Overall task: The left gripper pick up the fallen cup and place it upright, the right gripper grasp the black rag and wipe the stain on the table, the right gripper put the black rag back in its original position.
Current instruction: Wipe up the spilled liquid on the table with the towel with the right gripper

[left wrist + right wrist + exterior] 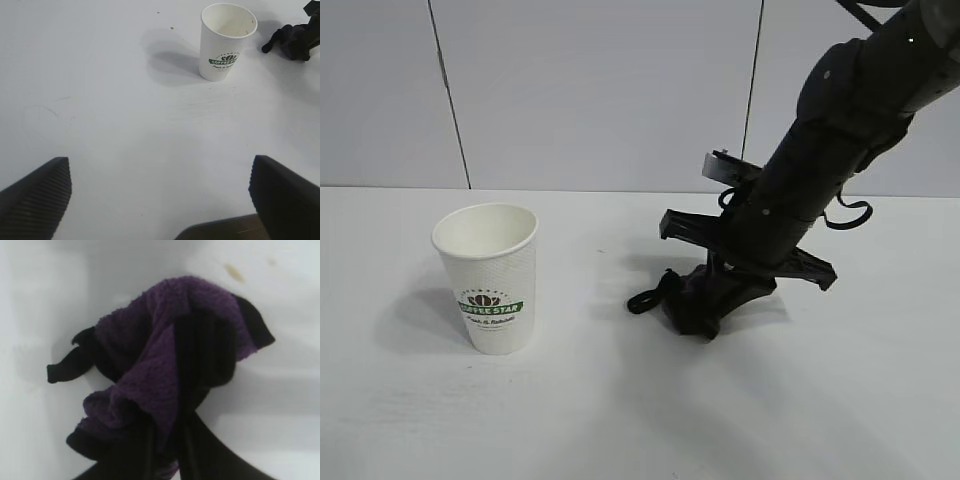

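The white "Coffee Star" cup (492, 280) stands upright on the table (620, 410) at the left; it also shows in the left wrist view (225, 45). My right gripper (708, 308) reaches down at centre right and is shut on the black rag (682, 298), which touches the table. In the right wrist view the fingers (200, 390) pinch the purple-and-black rag (145, 345). Two small amber spots of the stain (234, 271) lie just beyond it. My left gripper (160, 165) is open and empty over bare table, well away from the cup.
A pale panelled wall (600, 90) runs behind the table. The right arm's bulky black body (840, 130) slants over the right side. The rag's strap end (642, 300) trails toward the cup. The rag also shows far off in the left wrist view (292, 40).
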Action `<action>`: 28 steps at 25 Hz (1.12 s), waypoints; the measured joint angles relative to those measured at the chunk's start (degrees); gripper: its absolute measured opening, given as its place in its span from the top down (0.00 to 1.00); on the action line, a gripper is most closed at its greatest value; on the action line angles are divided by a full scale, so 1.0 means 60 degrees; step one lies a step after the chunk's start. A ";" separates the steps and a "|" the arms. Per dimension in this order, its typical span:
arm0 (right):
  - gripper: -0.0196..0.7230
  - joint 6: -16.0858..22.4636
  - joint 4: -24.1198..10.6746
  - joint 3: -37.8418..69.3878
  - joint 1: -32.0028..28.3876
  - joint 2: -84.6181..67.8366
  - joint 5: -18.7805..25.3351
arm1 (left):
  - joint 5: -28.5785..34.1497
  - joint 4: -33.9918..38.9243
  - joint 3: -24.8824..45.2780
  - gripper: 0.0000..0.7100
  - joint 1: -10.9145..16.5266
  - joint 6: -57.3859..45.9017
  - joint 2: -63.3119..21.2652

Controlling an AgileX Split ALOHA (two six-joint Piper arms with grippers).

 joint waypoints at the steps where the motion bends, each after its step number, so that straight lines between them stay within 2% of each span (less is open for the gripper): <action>1: 0.90 0.0088 -0.0166 0.0000 -0.0115 -0.0020 0.0024 | 0.0000 0.0000 0.0000 0.02 0.0000 0.0000 0.0000; 7: 0.90 0.1466 -0.0907 0.0000 -0.0647 -0.0073 -0.0230 | 0.0000 0.0000 0.0000 0.02 0.0000 0.0000 0.0000; 11: 0.90 0.1586 -0.1051 -0.0037 -0.0513 -0.0073 -0.0182 | 0.0000 0.0000 0.0000 0.02 0.0000 0.0000 0.0000; 13: 0.90 0.1298 -0.1100 -0.0047 -0.0297 -0.0073 -0.0146 | 0.0000 0.0000 0.0000 0.02 0.0000 0.0000 0.0000; 15: 0.90 0.0821 -0.0913 -0.0047 0.0028 -0.0073 0.0019 | 0.0000 0.0000 0.0000 0.02 0.0000 0.0000 0.0000; 20: 0.90 -0.0375 -0.0008 -0.0038 0.0928 -0.0033 0.0357 | 0.0000 0.0000 0.0000 0.02 0.0000 0.0000 0.0000; 28: 0.90 -0.2091 0.1635 0.0033 0.1789 0.0084 0.0542 | 0.0000 0.0000 0.0000 0.02 0.0000 0.0000 0.0000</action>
